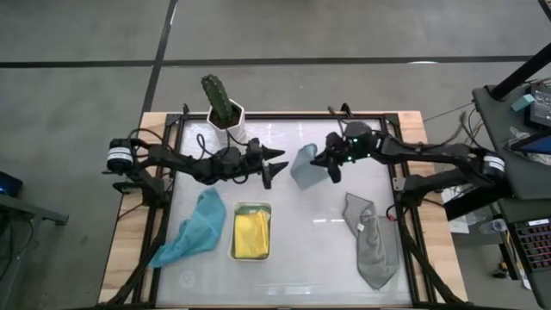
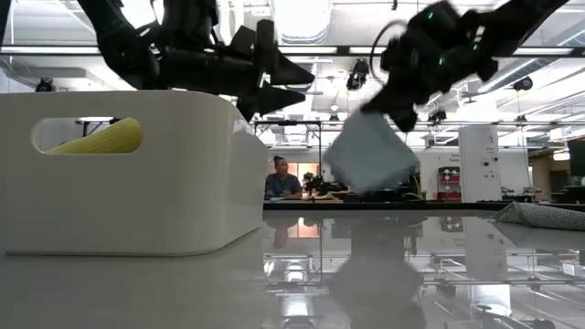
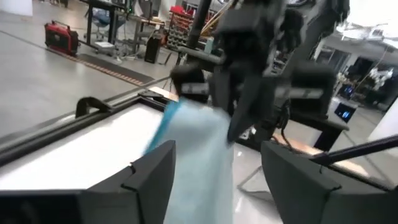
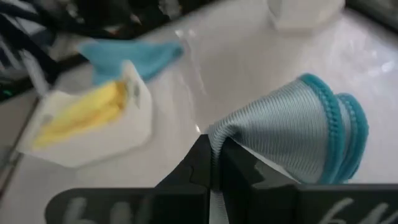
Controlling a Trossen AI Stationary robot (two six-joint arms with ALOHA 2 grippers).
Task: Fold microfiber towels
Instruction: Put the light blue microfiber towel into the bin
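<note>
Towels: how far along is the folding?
Done: the yellow towel lies in the white tray. In hand: the right gripper holds the light blue towel in the air, jaws shut on it; the left gripper, jaws open, is close beside it. Left: the teal towel and grey towel lie crumpled on the table. A pale green towel shows in the tray under the yellow one.

Towels [image 1: 251,236] in the tray [image 1: 251,207], 1 towel [image 1: 196,228] left, another [image 1: 370,242] right.
</note>
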